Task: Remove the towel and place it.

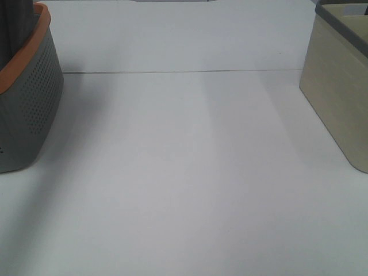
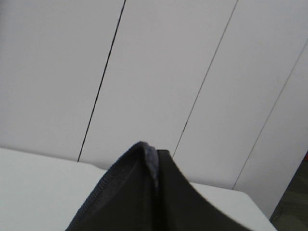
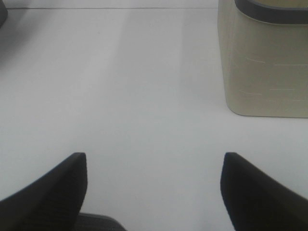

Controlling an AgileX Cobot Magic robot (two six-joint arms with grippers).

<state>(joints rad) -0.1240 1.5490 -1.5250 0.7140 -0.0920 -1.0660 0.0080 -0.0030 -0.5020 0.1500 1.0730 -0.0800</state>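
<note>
White flat table (image 1: 184,190), centre bare, one seam line across the far part.

Grey perforated plastic basket with orange rim (image 1: 34,109) sits at the table's left edge. Beige basket with grey rim (image 1: 339,98) sits at the right edge. They are well apart, on opposite sides.

Dark navy-grey terry towel (image 1: 14,29): it's the grey streaked mass inside the orange rim, running up out of the high view. I read it as hanging, long axis upright, lower end in the grey basket. Can't see how much has cleared the rim.

Left pincer (image 2: 153,149): clenched, tips meeting, with a sliver of blue-grey fuzzy cloth nipped between them. I read that as the towel's top edge. The wrist camera looks out at wall panels, so the arm is probably raised. It's outside the high view.

Right pincer (image 3: 155,159): released, fingers wide apart with nothing between them. It hangs over bare table with the beige basket ahead of it and off to one side.

Key relation: the towel hangs straight below the left pincer on the left side, so the left arm owns it. The right arm is about half a table-width away.

Next, my guess: lift straight up until the hem clears the orange rim, then carry toward mid-table or the beige basket. Risks: the hem snags the rim and drags the basket, or a thin edge pinch slips.
</note>
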